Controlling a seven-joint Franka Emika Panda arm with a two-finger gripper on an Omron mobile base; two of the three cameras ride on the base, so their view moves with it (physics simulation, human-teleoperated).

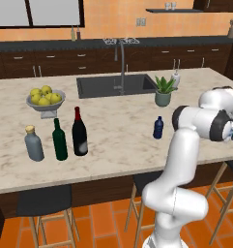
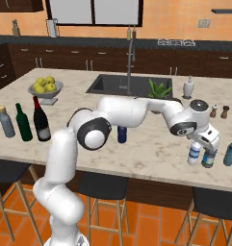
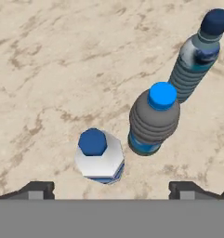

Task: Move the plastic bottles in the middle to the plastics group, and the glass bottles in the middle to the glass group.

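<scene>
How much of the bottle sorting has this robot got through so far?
Mostly done, it seems. The near-black wine bottle stands beside the green wine bottle and grey bottle at the counter's left. The small water bottle stands by two plastic bottles at the right; the open gripper hovers over it, holding nothing. A dark blue bottle stands mid-counter; if plastic, that is left.

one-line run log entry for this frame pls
gripper: open, above white water bottle | bottle: upright on counter, beside two plastic bottles | near-black wine bottle: beside green wine bottle
</scene>
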